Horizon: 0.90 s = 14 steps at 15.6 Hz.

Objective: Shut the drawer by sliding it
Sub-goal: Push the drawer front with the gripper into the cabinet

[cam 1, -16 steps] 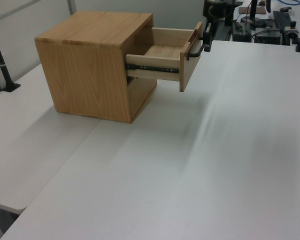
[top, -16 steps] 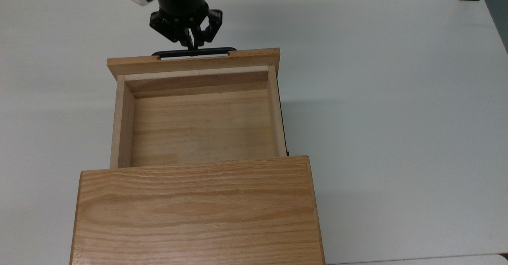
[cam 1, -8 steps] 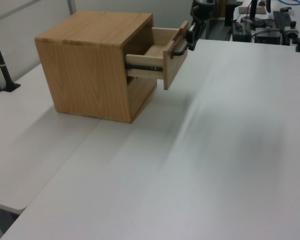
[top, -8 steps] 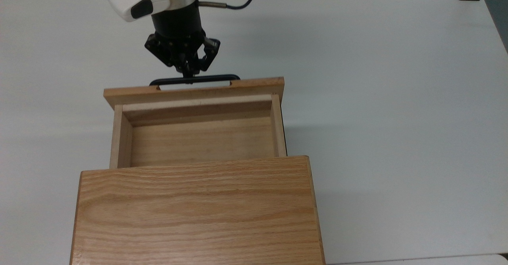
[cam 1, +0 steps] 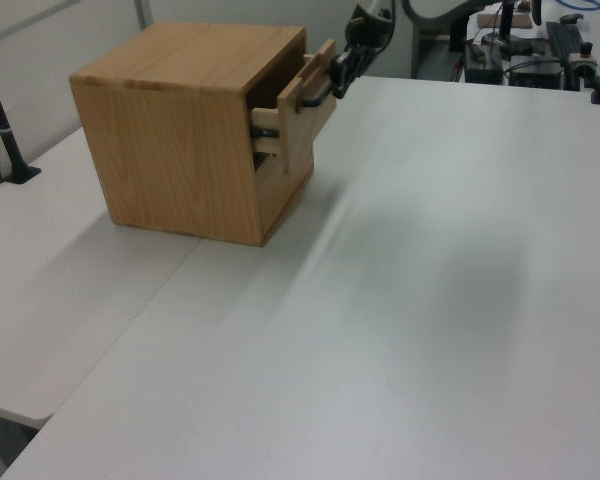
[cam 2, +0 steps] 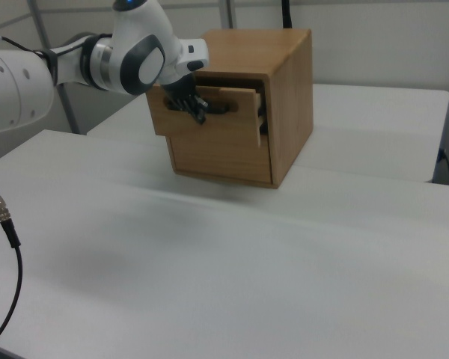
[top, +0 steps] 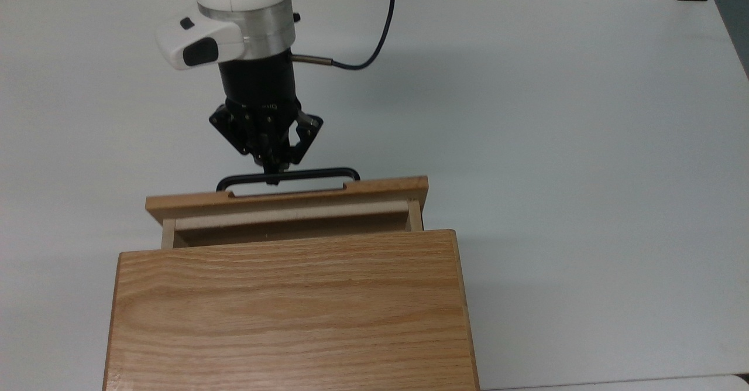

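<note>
Top view first, reading from its left: we see bare white table (top: 585, 145) out to the left edge, then the gripper (top: 273, 171) with its fingers pressed together onto the black handle (top: 289, 176) of the drawer (top: 287, 199). We judge the handle is held at mid-bar so that the force runs straight along the slides and the drawer does not rack sideways. The drawer stands nearly shut, with a narrow strip of its inside showing between its front panel and the cabinet (top: 289, 309), which sits against the table's near edge in the top view. In the left view, the drawer (cam 1: 305, 105) juts a little from the cabinet (cam 1: 180, 130), and the gripper (cam 1: 340, 72) meets it from the left view's right. In the right view, the arm (cam 2: 135, 60) reaches in from the right view's left to the drawer front (cam 2: 209, 120). We judge a short last slide remains.
</note>
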### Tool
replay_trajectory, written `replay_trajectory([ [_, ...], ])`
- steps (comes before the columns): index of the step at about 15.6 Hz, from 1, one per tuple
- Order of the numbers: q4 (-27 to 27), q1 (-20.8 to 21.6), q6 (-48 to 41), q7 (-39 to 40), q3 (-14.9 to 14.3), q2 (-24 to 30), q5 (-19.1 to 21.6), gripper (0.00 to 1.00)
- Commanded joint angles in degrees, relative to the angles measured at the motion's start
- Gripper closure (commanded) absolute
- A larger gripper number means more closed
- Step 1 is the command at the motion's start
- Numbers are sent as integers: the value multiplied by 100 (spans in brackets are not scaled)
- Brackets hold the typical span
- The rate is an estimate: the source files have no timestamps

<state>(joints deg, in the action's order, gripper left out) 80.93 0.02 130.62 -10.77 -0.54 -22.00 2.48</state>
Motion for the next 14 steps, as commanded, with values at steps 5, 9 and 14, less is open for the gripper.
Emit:
replay_trajectory([
  [5, -464, 173, 876, -188, -86, -516, -2, 93],
  [9, -938, 173, 1114, -188, -156, -841, -45, 93],
  [14, -1044, 173, 1439, -188, -165, -991, -98, 92],
])
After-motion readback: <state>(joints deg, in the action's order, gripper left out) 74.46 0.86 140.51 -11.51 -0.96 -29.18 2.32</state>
